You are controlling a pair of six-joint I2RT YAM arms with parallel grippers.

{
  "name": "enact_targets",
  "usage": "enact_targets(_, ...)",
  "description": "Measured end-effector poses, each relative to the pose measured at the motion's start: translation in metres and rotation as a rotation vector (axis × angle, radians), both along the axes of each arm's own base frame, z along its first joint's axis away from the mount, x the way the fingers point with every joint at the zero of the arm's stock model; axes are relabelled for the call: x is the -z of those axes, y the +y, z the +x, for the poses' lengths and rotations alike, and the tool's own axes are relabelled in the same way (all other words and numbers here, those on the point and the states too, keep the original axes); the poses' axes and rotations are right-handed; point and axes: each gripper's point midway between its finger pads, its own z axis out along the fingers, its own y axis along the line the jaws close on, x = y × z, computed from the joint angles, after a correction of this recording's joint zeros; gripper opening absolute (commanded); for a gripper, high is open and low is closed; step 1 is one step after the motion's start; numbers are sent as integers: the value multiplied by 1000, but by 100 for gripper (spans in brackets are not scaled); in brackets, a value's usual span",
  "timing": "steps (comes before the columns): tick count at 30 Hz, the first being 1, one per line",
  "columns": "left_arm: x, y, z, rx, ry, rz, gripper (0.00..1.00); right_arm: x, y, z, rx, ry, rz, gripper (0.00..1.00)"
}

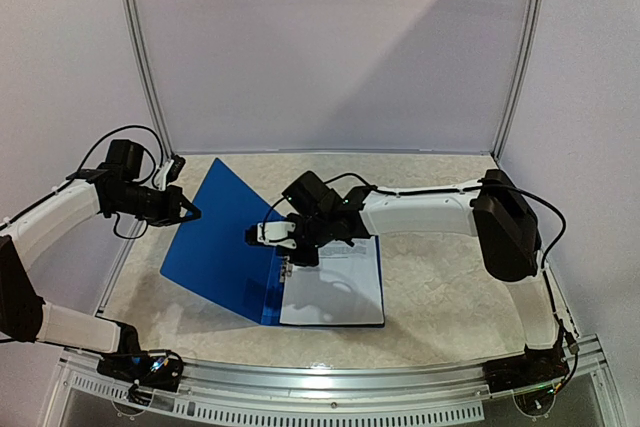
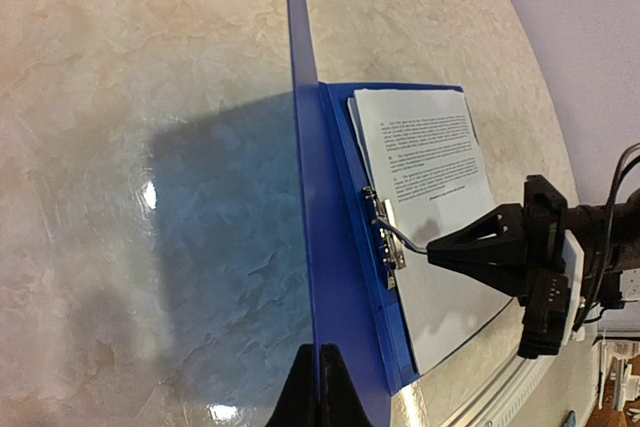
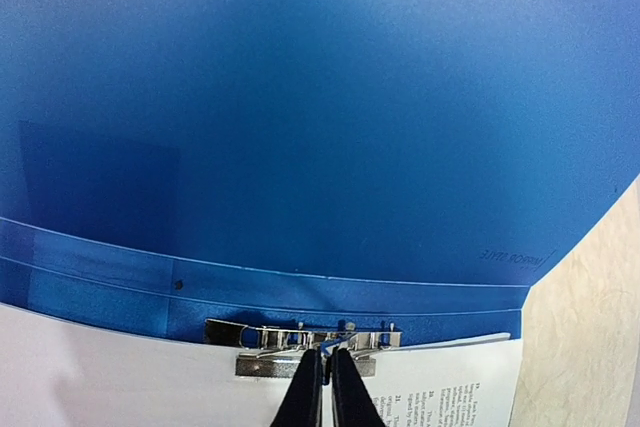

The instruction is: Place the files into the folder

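Marbled table [image 1: 450,287] carries the open blue folder [image 1: 215,242], its cover pinched upright in the closed left gripper [image 2: 318,372]; the files [image 1: 335,287] lie inside, where the right gripper [image 2: 436,247] clamps the lever of the metal clip [image 3: 300,337].

Robot lab test cell: white panel walls [image 1: 320,47] framed by aluminium posts [image 1: 141,47], marble-patterned tabletop [image 1: 440,287], two arm bases [image 1: 140,367] bolted at 6 o'clock.

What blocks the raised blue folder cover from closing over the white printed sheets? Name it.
The right gripper, shut on the metal clip at the spine, and its wrist hang over the white printed sheets, under the blue folder cover that the left gripper holds raised. Nothing else visible.
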Motion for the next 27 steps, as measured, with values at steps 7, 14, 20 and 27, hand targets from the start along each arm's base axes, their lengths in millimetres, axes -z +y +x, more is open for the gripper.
enact_targets(7,0,0,0,0,0,0,0,3,-1,-5,-8,14,-13,2)
enact_targets(14,0,0,0,0,1,0,0,13,-3,-14,-29,38,-15,0)
enact_targets(20,0,0,0,0,2,0,0,20,-2,-19,-39,51,-3,0)
enact_targets(27,1,0,0,0,3,0,0,25,-5,-23,-41,53,8,0)
